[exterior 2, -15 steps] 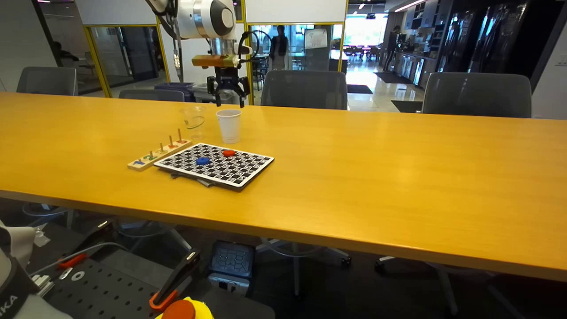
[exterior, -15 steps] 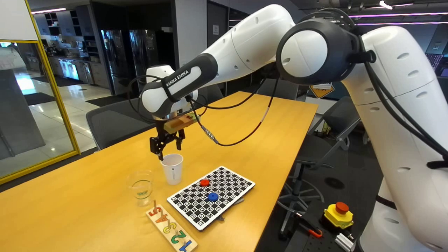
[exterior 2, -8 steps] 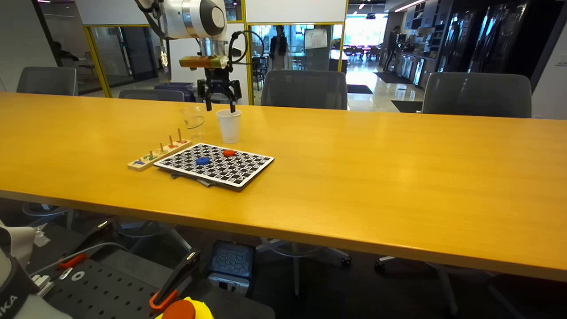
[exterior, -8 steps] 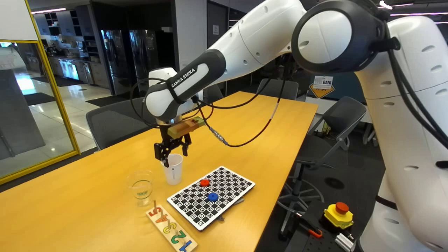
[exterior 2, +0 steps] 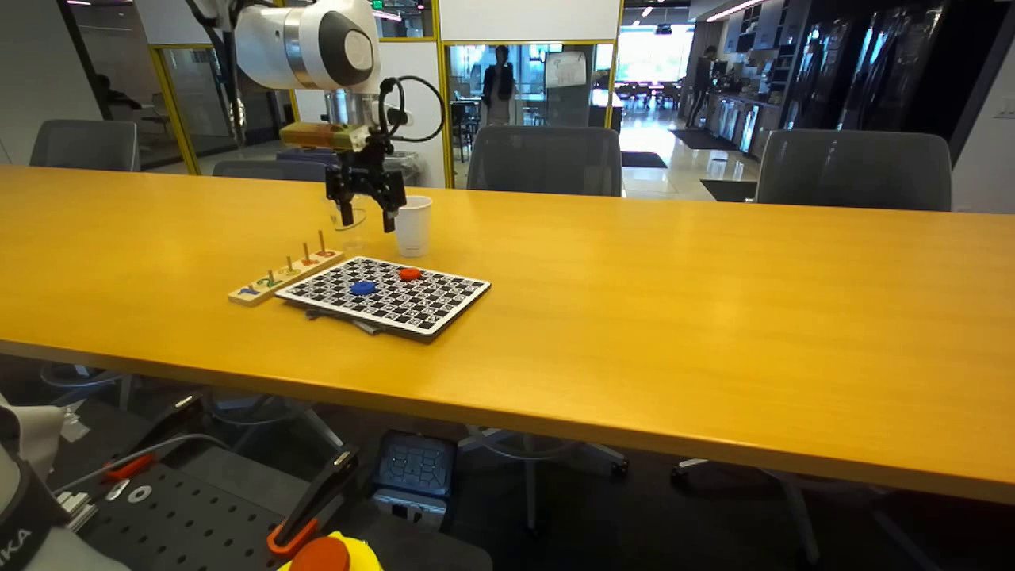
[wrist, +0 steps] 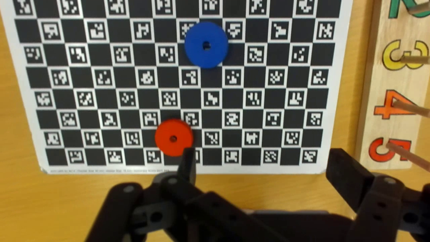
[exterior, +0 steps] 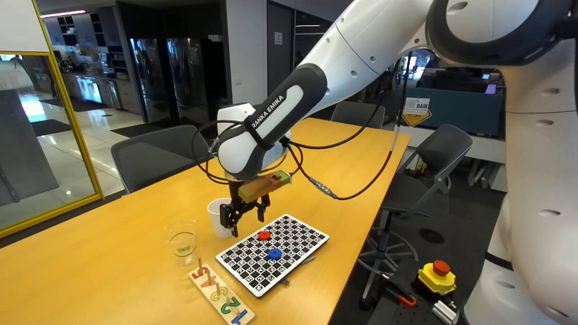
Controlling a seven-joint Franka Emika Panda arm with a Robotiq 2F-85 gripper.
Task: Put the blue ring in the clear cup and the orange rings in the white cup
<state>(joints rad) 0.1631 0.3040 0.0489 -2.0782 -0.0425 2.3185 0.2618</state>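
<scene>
Hanging wide and empty near the board [wrist: 188, 97], on which the orange ring [wrist: 173, 138] and blue ring [wrist: 206, 55] are laid apart, the tool [exterior: 248, 226] should be centred over its chosen ring, then lowered straight.

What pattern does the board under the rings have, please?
Black and white checks, blocky marks in the white ones; the wrist view shows the board best.
</scene>
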